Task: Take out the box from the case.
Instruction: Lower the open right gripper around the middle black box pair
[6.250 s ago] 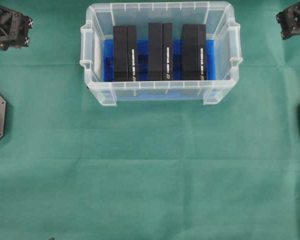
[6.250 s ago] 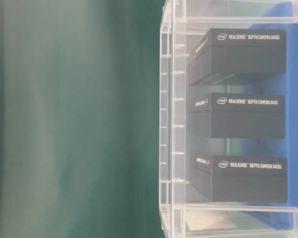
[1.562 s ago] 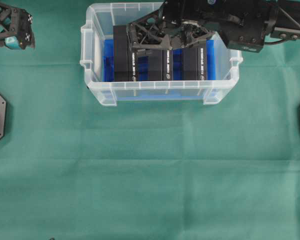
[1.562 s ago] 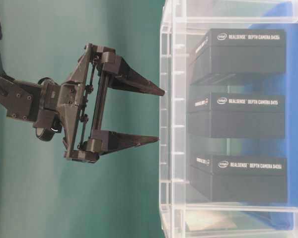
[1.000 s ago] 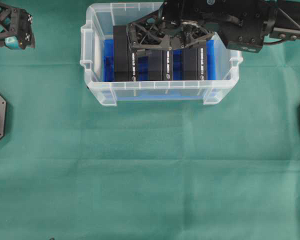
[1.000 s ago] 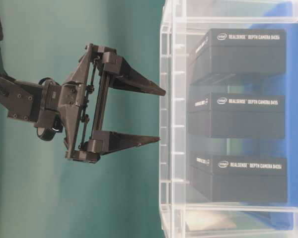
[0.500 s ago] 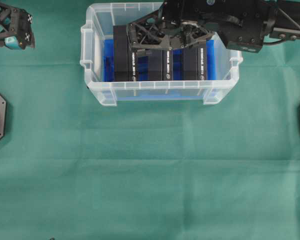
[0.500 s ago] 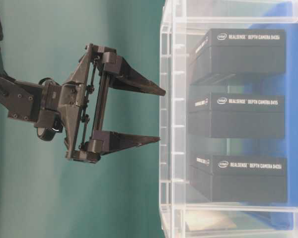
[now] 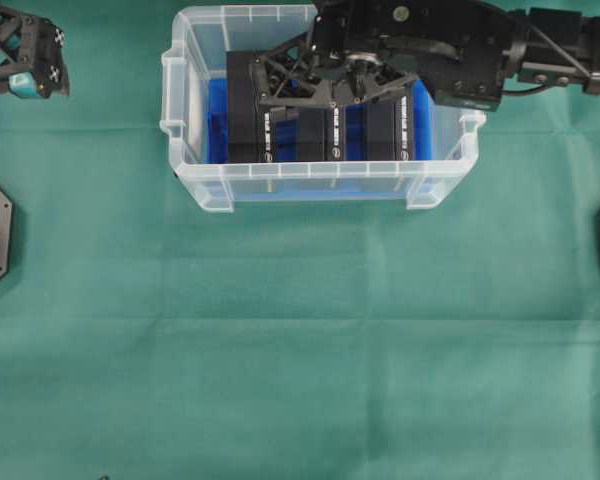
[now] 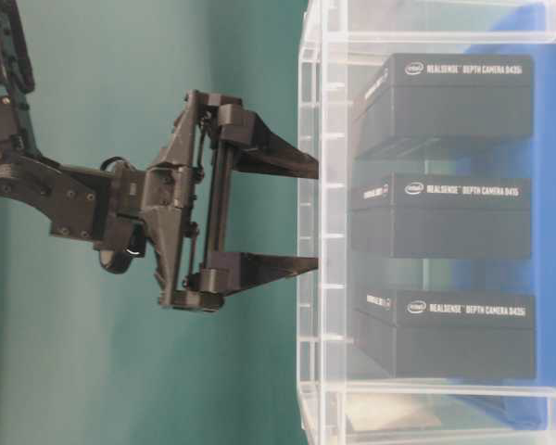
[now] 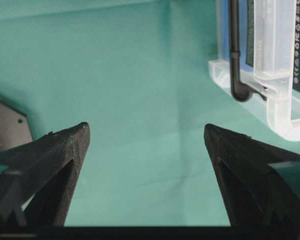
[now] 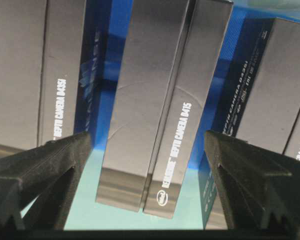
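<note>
Surface (image 9: 300,350): green cloth, which carries the case at its far edge, about midway between the left and right corners.
Case (image 9: 320,182): clear plastic tub with rim handles and a blue liner. Expect it to be light and to slide on the cloth if you drag a box against its wall.
Boxes: three black cartons stand on edge in a row inside the case, with blue gaps between them.
Middle box (image 12: 162,107): your likely target. Judge it as stiff, smooth card, light, and somewhat slippery. Grip its two broad faces near the top edge, one finger in each gap.
Right claw (image 9: 332,90): spread wide and empty, just above the case rim, straddling the middle box.
Left claw (image 11: 146,132): spread wide and empty, over bare cloth near the far left corner of the surface.
</note>
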Controlling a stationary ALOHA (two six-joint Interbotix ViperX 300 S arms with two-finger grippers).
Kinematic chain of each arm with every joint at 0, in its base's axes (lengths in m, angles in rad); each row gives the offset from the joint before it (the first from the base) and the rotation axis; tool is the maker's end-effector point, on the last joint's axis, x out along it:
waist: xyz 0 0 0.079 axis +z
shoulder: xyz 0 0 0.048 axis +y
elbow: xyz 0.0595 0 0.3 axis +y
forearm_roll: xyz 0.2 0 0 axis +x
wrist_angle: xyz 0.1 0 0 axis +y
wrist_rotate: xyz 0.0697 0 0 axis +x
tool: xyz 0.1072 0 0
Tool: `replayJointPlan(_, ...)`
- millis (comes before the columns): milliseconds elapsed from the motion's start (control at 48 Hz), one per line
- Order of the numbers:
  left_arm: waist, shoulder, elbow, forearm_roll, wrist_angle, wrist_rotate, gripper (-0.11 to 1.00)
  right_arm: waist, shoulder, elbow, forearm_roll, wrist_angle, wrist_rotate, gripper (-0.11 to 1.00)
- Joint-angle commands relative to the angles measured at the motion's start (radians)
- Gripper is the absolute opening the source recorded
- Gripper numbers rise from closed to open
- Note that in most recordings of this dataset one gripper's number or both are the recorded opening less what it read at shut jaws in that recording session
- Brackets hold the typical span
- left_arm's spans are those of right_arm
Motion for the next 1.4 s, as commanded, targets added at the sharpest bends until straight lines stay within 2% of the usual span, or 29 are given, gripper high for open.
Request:
replayJointPlan(0,0.003,-0.008,-0.011,0.005,-0.002,0.002,0.94,0.0,-0.014,-0.014,-0.003,-0.005,0.002,0.95)
replayJointPlan(938,0.002,-0.008,-0.011,0.005,0.0,0.011,0.94,-0.028,-0.003,0.081,-0.003,-0.103,0.032,0.95)
replayJointPlan(1375,0.003,-0.006,-0.011,0.005,0.0,0.028,0.94,-0.029,0.028,0.081,0.0,-0.135,0.034,0.95)
